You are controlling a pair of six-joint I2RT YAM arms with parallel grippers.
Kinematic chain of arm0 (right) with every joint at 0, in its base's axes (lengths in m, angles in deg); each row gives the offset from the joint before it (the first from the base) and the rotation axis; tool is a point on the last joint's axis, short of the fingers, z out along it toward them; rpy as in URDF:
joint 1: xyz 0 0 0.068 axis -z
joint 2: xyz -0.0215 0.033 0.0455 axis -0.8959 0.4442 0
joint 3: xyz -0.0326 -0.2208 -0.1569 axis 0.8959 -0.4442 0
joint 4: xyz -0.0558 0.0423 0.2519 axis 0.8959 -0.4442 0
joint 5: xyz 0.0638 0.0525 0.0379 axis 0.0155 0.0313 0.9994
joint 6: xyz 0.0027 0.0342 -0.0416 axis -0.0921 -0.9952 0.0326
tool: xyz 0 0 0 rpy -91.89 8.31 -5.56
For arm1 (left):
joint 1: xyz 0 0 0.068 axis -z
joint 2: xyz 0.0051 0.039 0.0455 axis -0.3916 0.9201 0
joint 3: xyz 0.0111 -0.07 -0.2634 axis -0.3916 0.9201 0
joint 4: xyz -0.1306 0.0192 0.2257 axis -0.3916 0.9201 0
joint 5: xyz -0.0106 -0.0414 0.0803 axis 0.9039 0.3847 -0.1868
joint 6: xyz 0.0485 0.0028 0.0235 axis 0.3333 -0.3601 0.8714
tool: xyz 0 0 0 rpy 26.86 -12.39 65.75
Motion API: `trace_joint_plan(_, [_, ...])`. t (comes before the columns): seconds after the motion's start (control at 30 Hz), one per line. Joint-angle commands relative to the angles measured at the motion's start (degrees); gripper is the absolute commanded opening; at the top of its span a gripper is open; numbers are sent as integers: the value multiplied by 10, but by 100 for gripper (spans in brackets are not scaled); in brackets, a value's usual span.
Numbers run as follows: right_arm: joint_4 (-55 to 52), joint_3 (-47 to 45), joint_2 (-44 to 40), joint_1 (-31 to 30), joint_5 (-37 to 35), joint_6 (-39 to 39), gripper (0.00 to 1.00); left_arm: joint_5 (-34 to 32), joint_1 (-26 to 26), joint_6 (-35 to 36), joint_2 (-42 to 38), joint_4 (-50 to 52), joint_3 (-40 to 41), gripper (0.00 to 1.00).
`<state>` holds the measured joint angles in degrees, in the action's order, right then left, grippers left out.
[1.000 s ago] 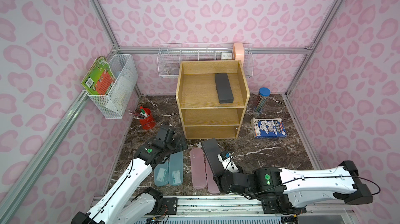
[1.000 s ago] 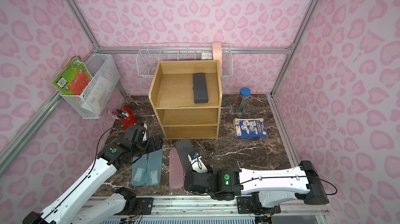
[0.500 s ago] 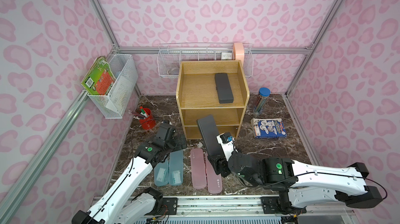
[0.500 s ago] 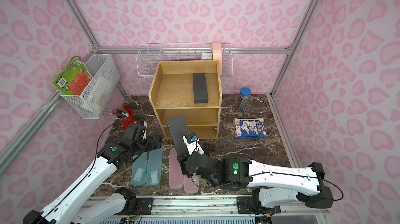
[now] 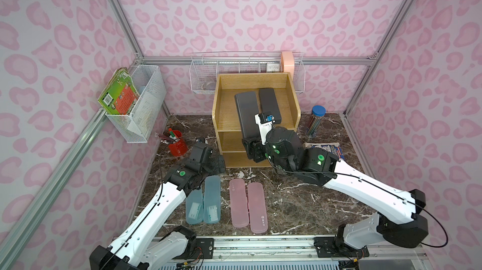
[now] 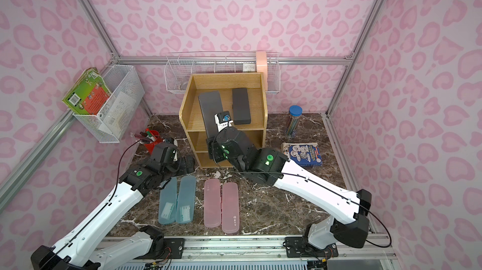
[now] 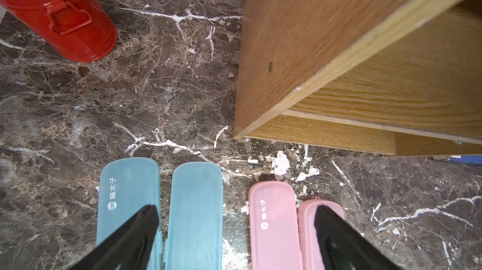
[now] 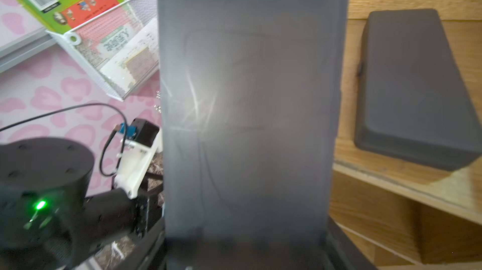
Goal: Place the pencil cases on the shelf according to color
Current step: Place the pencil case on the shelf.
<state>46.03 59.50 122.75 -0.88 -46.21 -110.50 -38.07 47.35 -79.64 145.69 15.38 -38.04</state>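
Observation:
My right gripper (image 5: 251, 147) (image 8: 245, 250) is shut on one end of a black pencil case (image 5: 245, 114) (image 6: 211, 112) (image 8: 250, 99). The case slants over the shelf's (image 5: 216, 114) (image 6: 263, 114) top tier, its held end past the front edge. A second black case (image 5: 268, 101) (image 6: 241, 109) (image 8: 412, 86) lies on that tier to its right. On the marble floor lie two teal cases (image 5: 194, 210) (image 5: 211, 199) (image 7: 125, 190) and two pink cases (image 5: 237, 203) (image 5: 257, 207) (image 7: 271, 224). My left gripper (image 5: 217, 163) (image 7: 236, 208) hovers open above their far ends.
A red pen cup (image 5: 178, 143) (image 7: 65, 20) stands left of the shelf. A clear pencil tube (image 5: 315, 122) and a blue booklet (image 5: 327, 150) are to its right. White wire baskets hang on the left wall (image 5: 140, 104) and the back wall (image 5: 206, 80).
My right arm has lifted the black case from the floor up and back, over the shelf's top tier beside the other black case. The left arm has moved only slightly.

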Motion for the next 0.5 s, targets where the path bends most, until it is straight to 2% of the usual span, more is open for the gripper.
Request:
trace_joint_plan(0.0, [-27, 51, 39, 22, 10, -13, 61, -2, -1, 8, 7, -2, -6, 98])
trace_joint_plan(0.3, [-67, 178, 156, 72, 29, -47, 64, 28, 0, 17, 10, 5, -12, 99])
trace_joint_plan(0.47, [-107, 240, 209, 84, 25, -55, 74, 42, 0, 33, 5, 5, -3, 99])
